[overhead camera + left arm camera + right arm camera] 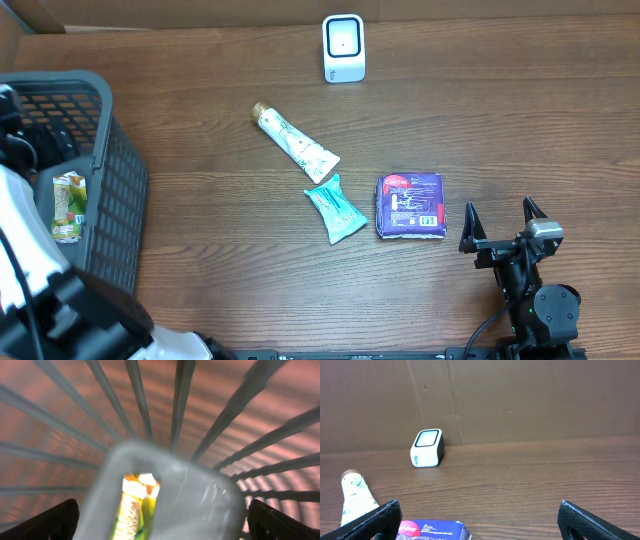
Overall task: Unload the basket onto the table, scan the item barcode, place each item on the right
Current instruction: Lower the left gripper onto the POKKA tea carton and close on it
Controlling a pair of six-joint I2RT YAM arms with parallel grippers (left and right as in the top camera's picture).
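A yellow-green pouch [68,205] lies inside the grey basket [110,140] at the table's left edge. In the left wrist view the pouch [135,505] shows close up and blurred, with a pale grey shape around it. My left gripper [162,527] hangs open over it, its fingertips [57,520] far apart and touching nothing. The white barcode scanner [343,47] stands at the back centre. My right gripper [500,228] rests open near the front right, empty, just right of a purple pack [410,205].
A white tube [295,143] and a teal packet [335,207] lie mid-table. The right wrist view shows the scanner [426,448], the tube [354,495] and the purple pack [432,530] before a cardboard wall. Basket bars [177,405] fill the left wrist view.
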